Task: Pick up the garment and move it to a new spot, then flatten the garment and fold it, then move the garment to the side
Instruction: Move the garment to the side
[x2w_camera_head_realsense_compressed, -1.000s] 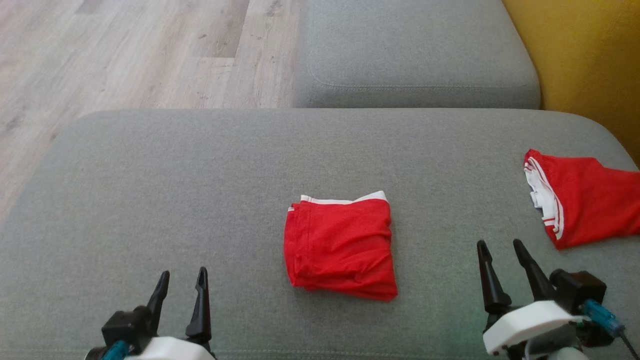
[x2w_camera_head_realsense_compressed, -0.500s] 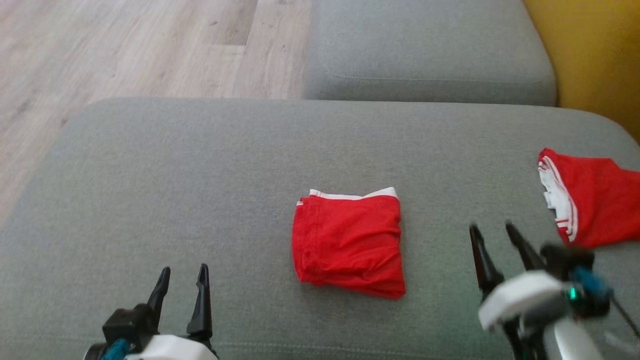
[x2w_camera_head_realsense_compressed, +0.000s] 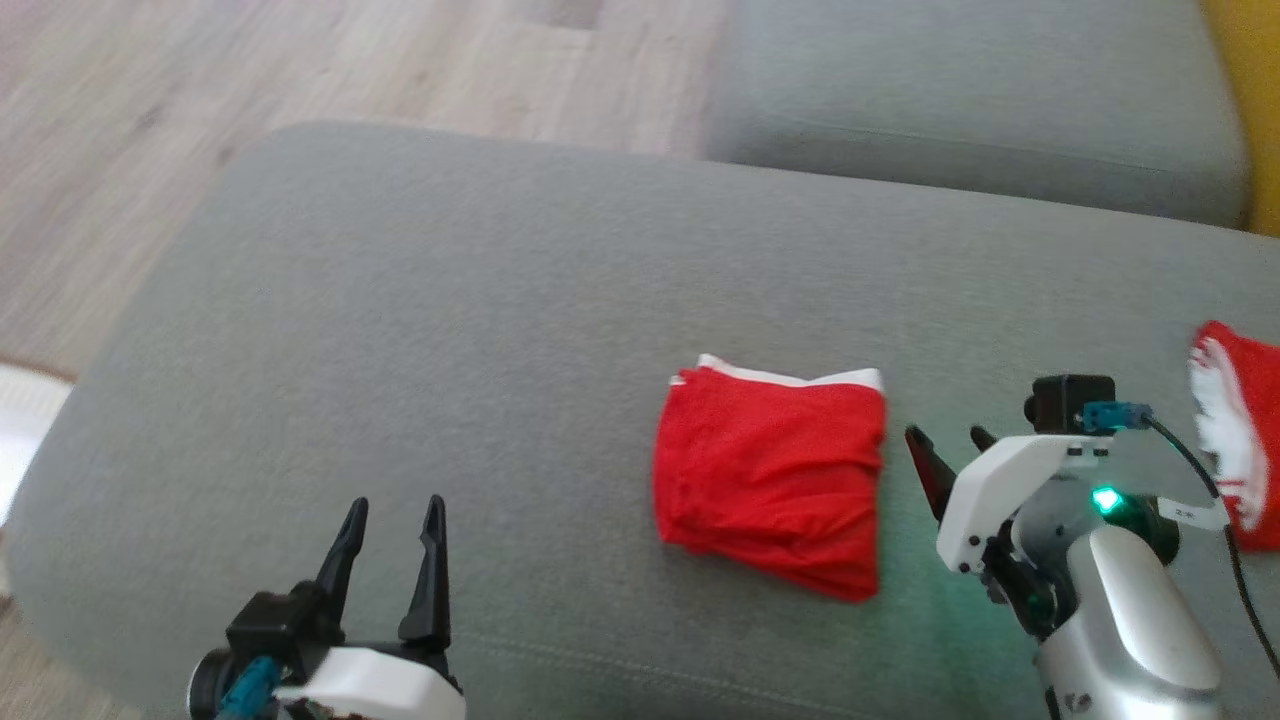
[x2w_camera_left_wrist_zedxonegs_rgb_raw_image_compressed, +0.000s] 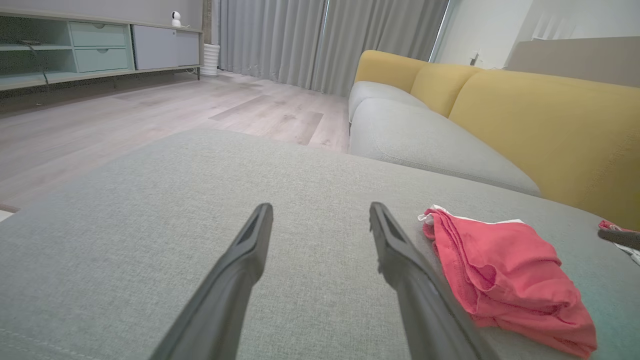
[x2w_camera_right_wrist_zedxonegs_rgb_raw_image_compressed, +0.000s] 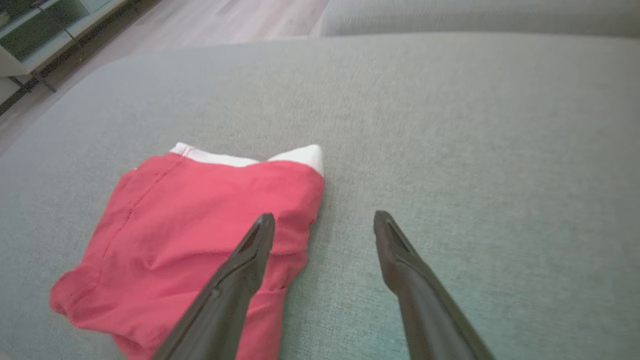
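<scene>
The folded red garment (x2w_camera_head_realsense_compressed: 770, 470) lies flat on the grey cushion (x2w_camera_head_realsense_compressed: 450, 300), seemingly ready to be carried aside. The right hand (x2w_camera_head_realsense_compressed: 945, 435), empty and moderately parted at the garment's right edge, should pinch through every layer and lift low to keep the fold, while the left hand (x2w_camera_head_realsense_compressed: 396, 502), parted and empty, waits well to the garment's left. Since a second ago the head camera has swung and the right hand has closed in on the garment.
</scene>
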